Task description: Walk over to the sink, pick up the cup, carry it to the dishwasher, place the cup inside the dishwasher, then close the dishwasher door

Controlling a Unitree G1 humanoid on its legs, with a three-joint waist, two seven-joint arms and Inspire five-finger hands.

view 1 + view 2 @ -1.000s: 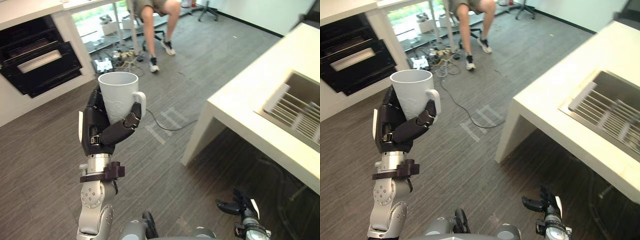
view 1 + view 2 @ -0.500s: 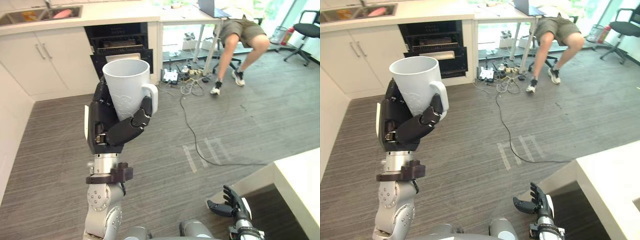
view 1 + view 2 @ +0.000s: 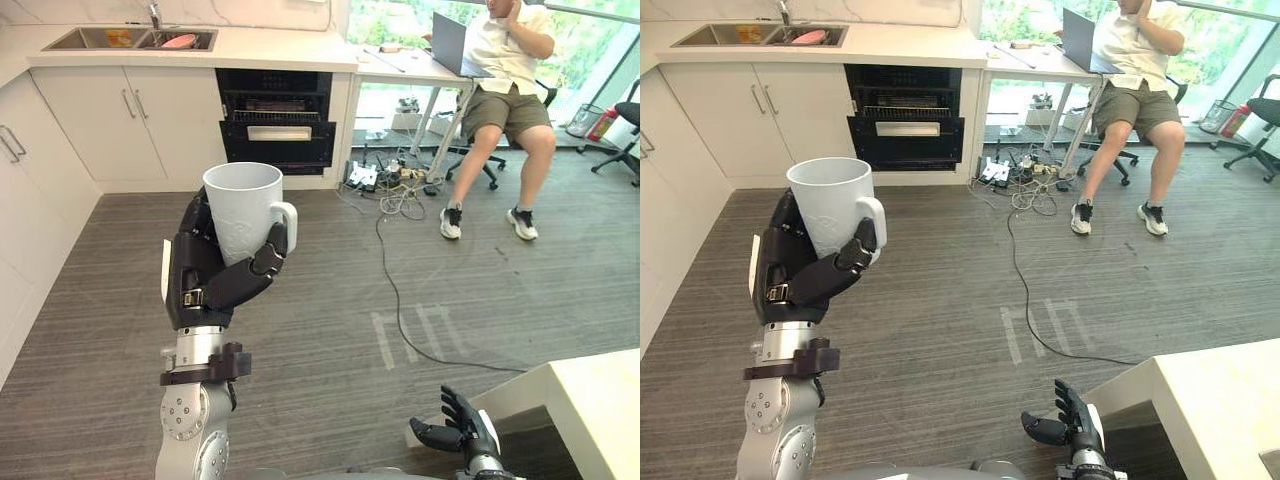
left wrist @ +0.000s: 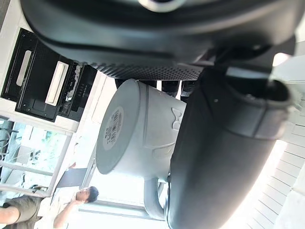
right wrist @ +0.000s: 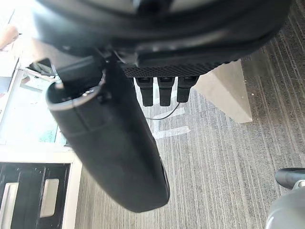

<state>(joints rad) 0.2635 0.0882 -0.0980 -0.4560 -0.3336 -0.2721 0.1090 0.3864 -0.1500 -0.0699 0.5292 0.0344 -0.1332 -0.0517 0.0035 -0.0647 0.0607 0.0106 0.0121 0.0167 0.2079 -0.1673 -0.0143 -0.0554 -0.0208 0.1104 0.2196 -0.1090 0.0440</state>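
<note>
cup (image 3: 243, 203) base: hidden in left hand (image 3: 197, 278) | person (image 3: 508, 50) head: cut off at top edge

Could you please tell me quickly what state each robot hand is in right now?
Left robot hand: closed around the white cup.
Right robot hand: open, holding nothing.

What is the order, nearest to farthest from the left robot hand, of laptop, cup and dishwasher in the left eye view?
1. cup, held in the left robot hand.
2. dishwasher, straight ahead.
3. laptop, far back right.
</note>
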